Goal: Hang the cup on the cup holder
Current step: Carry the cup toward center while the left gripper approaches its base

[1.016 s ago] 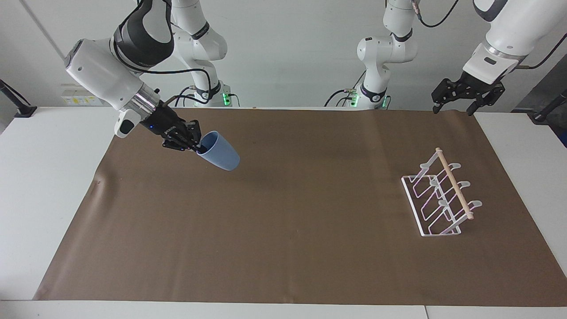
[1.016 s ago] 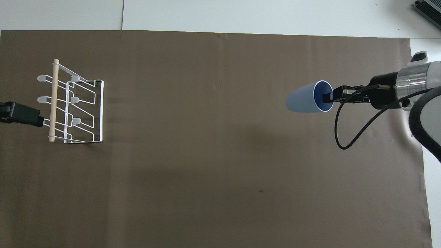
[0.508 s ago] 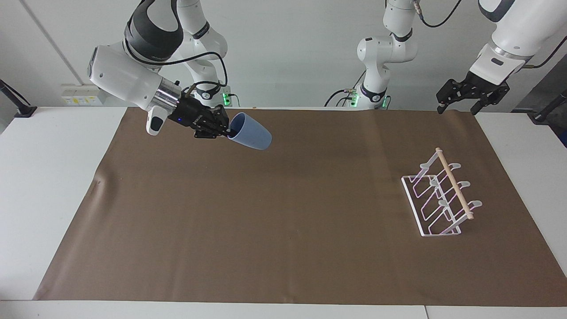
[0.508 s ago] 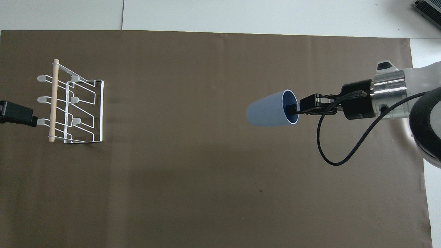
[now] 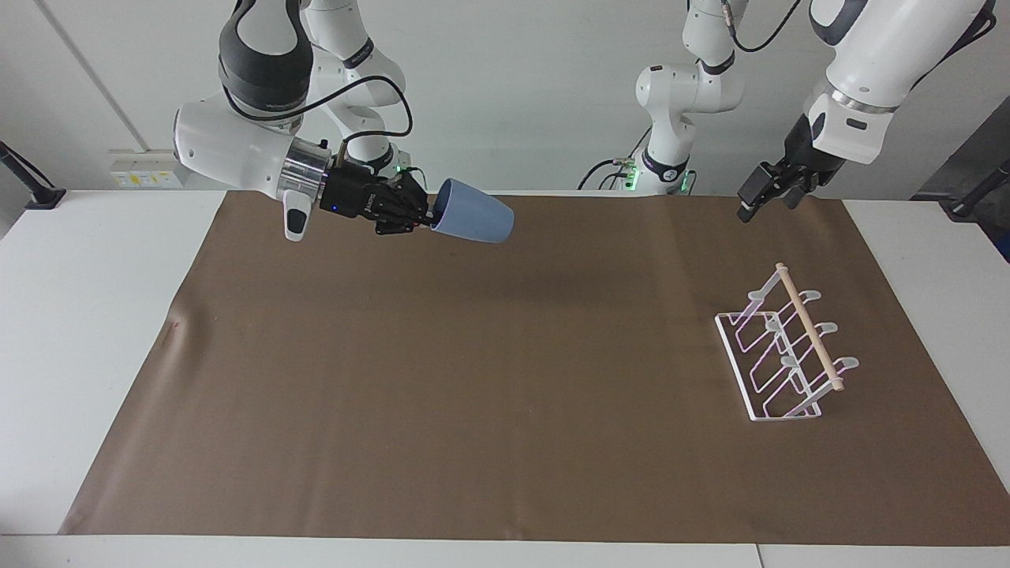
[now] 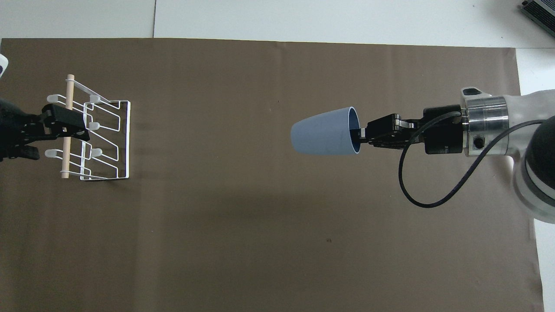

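a white table [image 5: 87, 331] carries one brown mat [image 5: 505, 379] that covers most of it, with a plain white wall [image 5: 513, 79] above the edge where the robots stand. reading the facing view from left to right: one white arm, one cup, a second white arm above one rack.

the right gripper [image 5: 426, 214] is up in the air over the middle of the mat's depth, at the right arm's end. its fingers are clamped tight on the rim of the one blue cup [image 5: 472, 222], one finger inside the mouth. the cup lies on its side in the air, base pointing toward the left arm's end, clear of the mat.

next, the left gripper [image 5: 753, 203] hangs high over the rack, at the left arm's end, fingers spread wide and holding nothing.

last, the one white wire rack [image 5: 781, 347] stands on the mat at the left arm's end, well apart from the cup. it has one wooden dowel [image 5: 809, 327] on top and six tabbed prongs.
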Controlling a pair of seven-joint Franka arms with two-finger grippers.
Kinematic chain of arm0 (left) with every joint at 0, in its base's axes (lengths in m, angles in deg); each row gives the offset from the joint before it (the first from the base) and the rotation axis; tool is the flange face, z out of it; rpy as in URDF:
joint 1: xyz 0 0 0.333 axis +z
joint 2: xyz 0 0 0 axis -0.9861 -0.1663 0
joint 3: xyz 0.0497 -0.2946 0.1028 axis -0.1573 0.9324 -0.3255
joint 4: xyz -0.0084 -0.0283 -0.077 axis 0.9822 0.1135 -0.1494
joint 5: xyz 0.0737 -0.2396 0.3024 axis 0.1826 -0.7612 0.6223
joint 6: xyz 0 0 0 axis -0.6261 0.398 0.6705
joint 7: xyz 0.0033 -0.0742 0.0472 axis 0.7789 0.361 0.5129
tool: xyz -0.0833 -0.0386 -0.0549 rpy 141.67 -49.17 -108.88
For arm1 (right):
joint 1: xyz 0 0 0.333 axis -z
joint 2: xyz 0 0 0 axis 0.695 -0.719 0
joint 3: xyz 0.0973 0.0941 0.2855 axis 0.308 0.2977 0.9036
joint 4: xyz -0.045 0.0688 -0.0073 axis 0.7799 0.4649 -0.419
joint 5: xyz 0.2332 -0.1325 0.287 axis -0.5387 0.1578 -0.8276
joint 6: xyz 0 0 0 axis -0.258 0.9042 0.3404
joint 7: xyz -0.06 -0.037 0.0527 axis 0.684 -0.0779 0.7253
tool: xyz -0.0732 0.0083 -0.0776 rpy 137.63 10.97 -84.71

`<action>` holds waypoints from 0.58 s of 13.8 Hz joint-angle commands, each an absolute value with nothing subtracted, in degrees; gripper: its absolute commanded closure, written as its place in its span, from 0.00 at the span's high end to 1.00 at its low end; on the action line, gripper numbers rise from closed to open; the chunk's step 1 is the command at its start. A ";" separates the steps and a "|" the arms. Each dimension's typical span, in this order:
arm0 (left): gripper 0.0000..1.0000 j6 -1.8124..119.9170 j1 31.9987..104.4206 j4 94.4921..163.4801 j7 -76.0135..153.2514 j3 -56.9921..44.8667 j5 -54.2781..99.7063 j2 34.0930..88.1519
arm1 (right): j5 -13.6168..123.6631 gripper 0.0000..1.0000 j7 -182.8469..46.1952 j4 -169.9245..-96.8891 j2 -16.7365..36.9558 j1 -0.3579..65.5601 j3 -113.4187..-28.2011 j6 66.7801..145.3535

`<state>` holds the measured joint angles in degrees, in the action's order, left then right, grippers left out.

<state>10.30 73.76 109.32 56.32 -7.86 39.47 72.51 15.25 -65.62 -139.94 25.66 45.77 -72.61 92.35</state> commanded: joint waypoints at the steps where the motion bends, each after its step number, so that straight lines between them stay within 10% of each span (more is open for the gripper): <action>1: 1.00 14.44 71.30 110.67 70.14 -8.48 34.25 72.68 | 8.20 0.00 -63.23 -143.47 27.30 46.66 -72.65 91.83; 8: 1.00 24.95 67.95 107.51 105.88 -5.25 20.26 69.17 | -0.77 0.00 -54.81 -144.87 27.12 47.98 -72.65 84.99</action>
<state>20.56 68.36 109.29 94.45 -7.19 22.69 70.43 2.56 -58.39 -142.47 25.70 46.98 -72.87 87.58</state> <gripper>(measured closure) 0.000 0.956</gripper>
